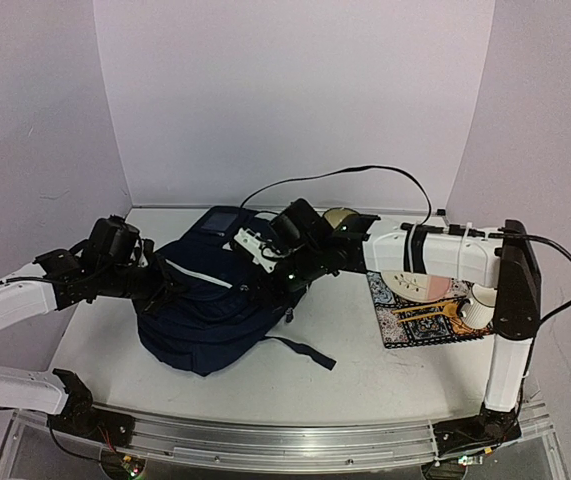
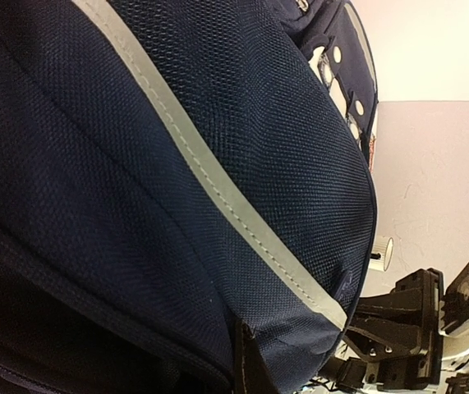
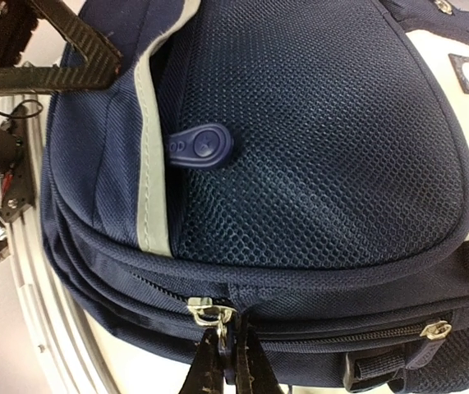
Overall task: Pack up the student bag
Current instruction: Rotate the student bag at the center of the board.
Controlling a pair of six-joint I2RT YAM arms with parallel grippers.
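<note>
The bag point(image 1: 200, 320) lies left of centre on the table point(image 1: 365, 370). The right gripper point(image 3: 227, 361) pinches its zip pull point(image 3: 209, 313). The left gripper point(image 1: 162, 285), closed, presses the bag's side. The zip step seems in hand; next needs a steady pull along the track

student bag point(image 3: 316, 139), gripper point(image 3: 227, 338) seemingly pinching zipper pull point(image 3: 209, 312)

Evenly lit from above (shadows faint); loses student bag point(image 2: 160, 189) to near-black, lower left, left wrist view.
</note>
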